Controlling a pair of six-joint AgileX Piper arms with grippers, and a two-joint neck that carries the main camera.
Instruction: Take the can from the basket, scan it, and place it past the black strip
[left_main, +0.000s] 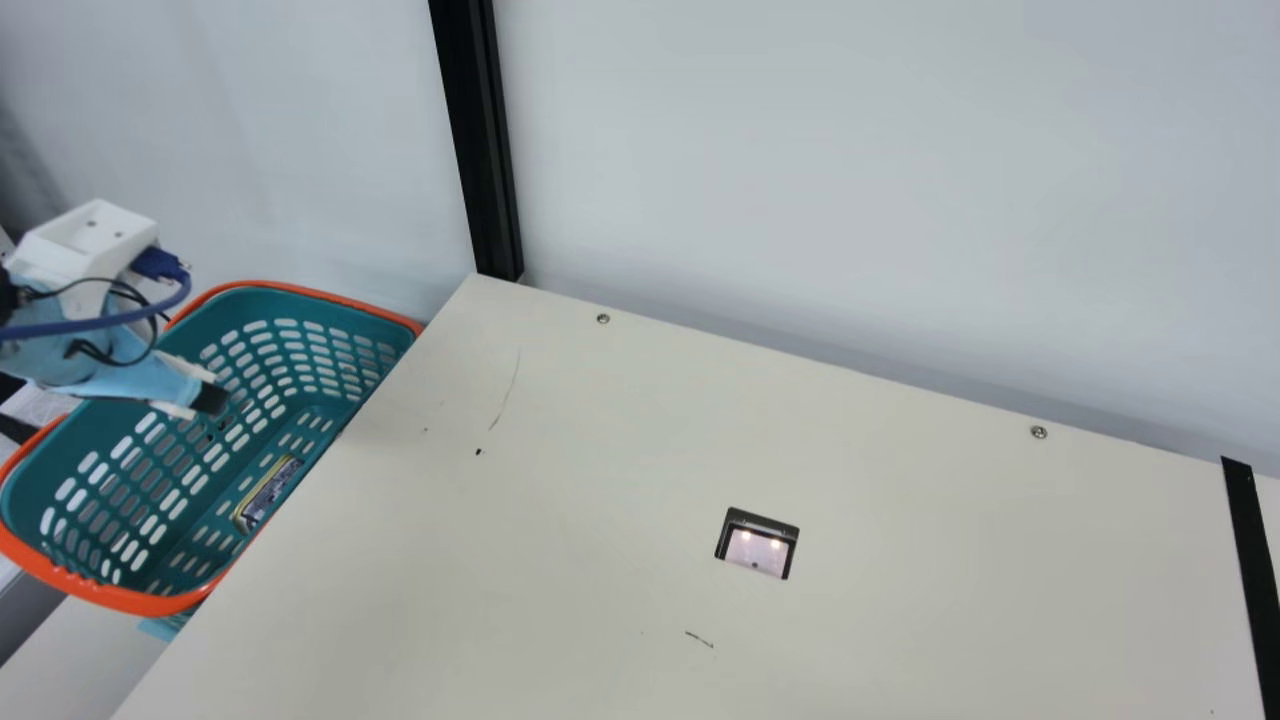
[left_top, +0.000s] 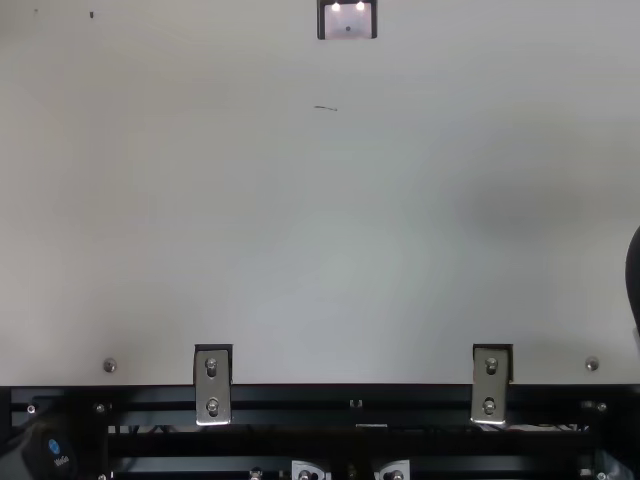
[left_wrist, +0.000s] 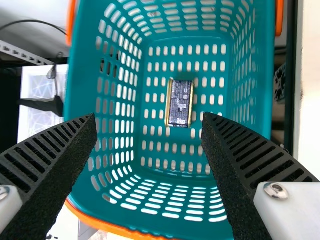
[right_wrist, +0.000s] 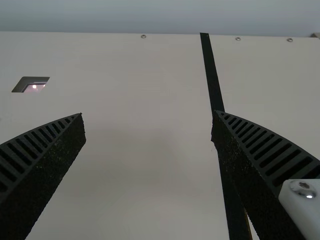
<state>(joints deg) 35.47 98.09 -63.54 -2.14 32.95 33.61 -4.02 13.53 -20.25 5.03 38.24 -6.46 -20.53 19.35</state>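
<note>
The cream table (left_main: 600, 500) carries a black strip (left_main: 1252, 570) running across it, and a dark-framed scanner window (left_main: 757, 550), showing two bright spots, is set into its top. Metal brackets (left_top: 213, 385) overlap one edge; screws (left_main: 603, 319) and thin dark marks (left_main: 700, 639) dot the surface.

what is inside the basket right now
One can lies on the slotted floor of the teal basket. The patch of floor right under the can is covered, so I can't see what's there.
</note>
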